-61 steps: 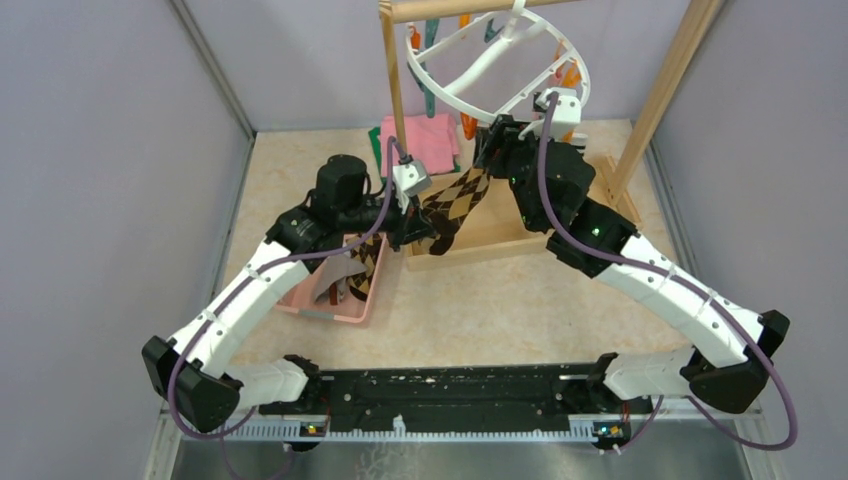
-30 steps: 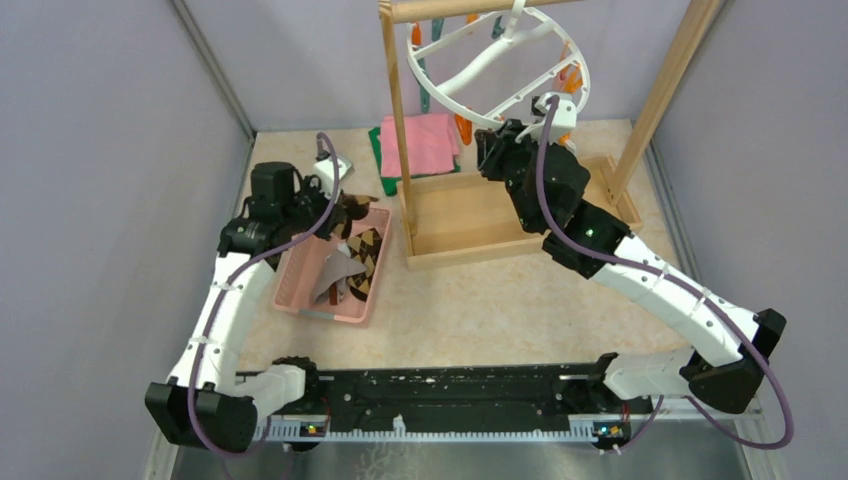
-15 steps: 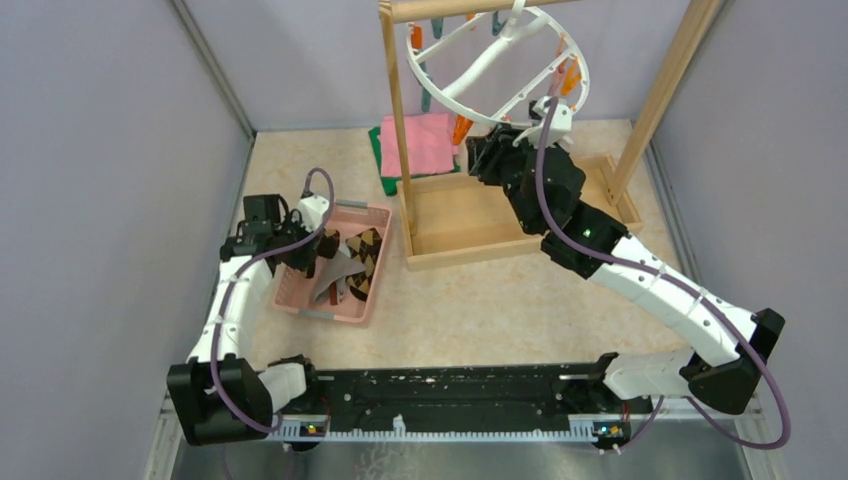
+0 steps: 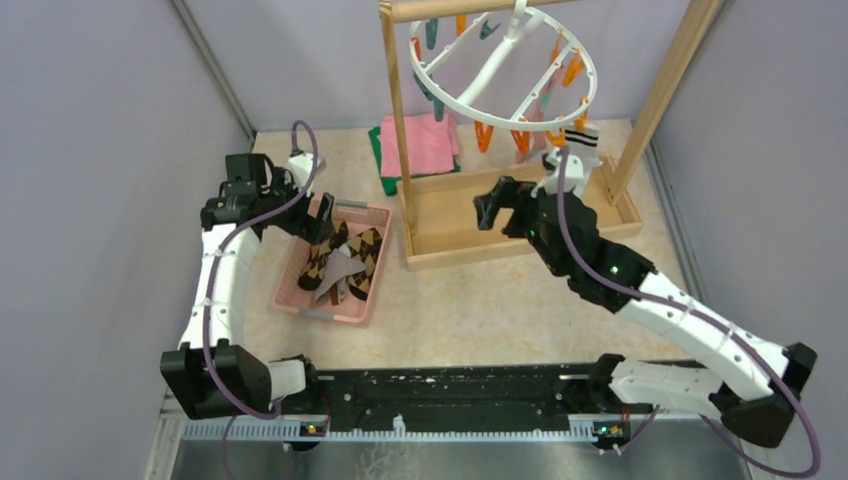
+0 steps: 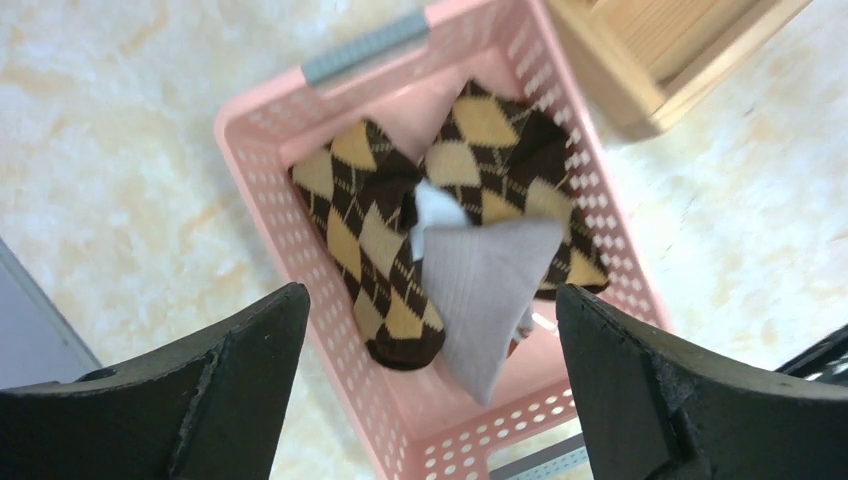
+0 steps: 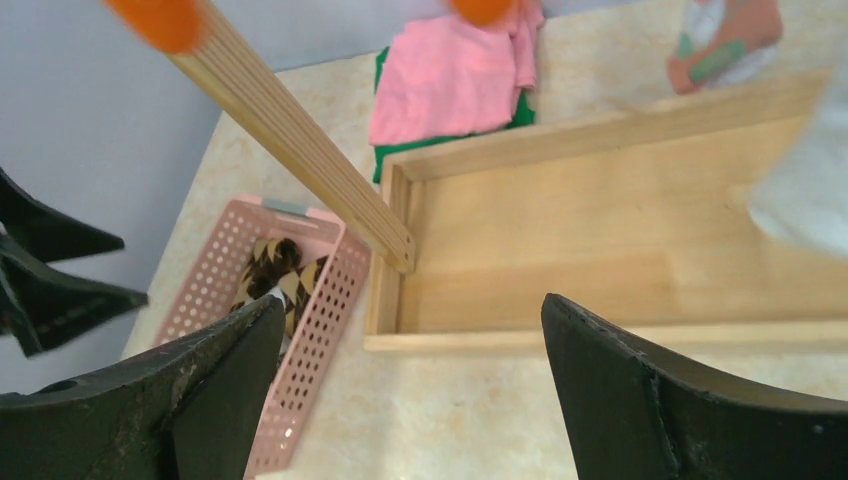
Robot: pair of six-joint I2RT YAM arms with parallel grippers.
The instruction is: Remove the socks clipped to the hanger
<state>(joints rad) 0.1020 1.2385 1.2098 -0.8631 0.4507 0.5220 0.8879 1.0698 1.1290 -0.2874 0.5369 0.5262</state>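
Note:
The white ring hanger hangs from the wooden rack, with orange and teal clips dangling under it. One white sock with a dark-striped cuff still hangs at its right side, a blur in the right wrist view. Two brown-and-tan argyle socks and a grey sock lie in the pink basket. My left gripper hovers open above the basket, holding nothing. Below the hanger, my right gripper is open and holds nothing, over the rack's base.
The wooden rack has two upright posts and a shallow box base. Folded pink and green cloths lie behind the base. Grey walls close in both sides and the back.
My left gripper carried an argyle sock from the rack to the basket and opened, leaving it there. My right gripper opened and dropped back from the hanger ring, which swung.

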